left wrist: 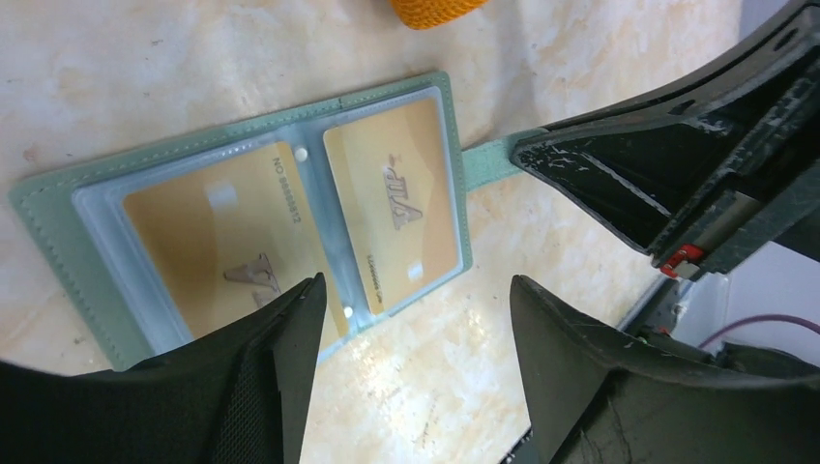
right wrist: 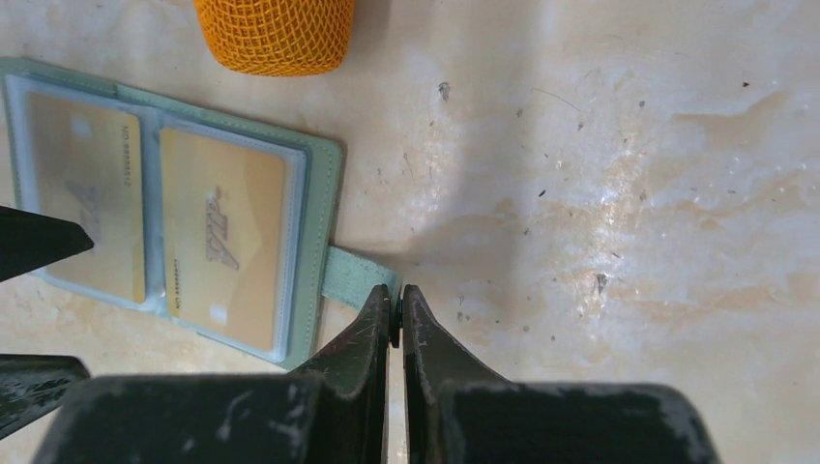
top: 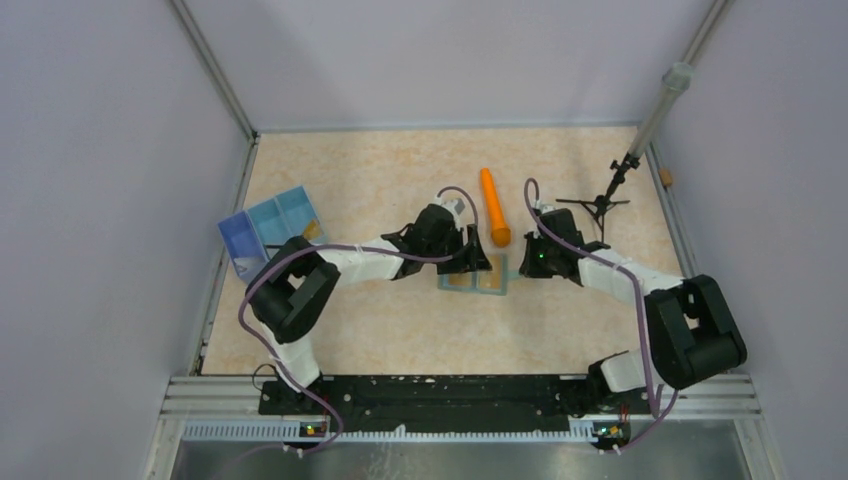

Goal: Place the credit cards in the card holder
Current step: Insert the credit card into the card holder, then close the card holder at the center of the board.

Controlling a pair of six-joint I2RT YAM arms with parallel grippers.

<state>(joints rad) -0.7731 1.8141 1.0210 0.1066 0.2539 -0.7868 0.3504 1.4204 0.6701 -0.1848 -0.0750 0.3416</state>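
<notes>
Between the wide-apart jaws of my left gripper (left wrist: 418,290) there's nothing but bare table (left wrist: 503,232) and part of the card holder; one finger hangs over its near corner. My right gripper (right wrist: 396,295) has its tips pressed together right at the end of the strap (right wrist: 353,275). Pinching it or just pinning it? I can't tell.

The card holder lies open flat, just beside the orange cylinder (right wrist: 276,34), and two credit cards (left wrist: 392,198) sit side by side under its clear sleeves (left wrist: 97,208).

Trouble from here, as I judge it: if that left finger catches the sleeve edge on the way up, it could drag a card back out or swing the whole holder. And if my right tips slip off the strap, nothing anchors it.

Writing: one card shows "NO" and a run of digits too small to trust; both carry a big stylised mark I can't read.
</notes>
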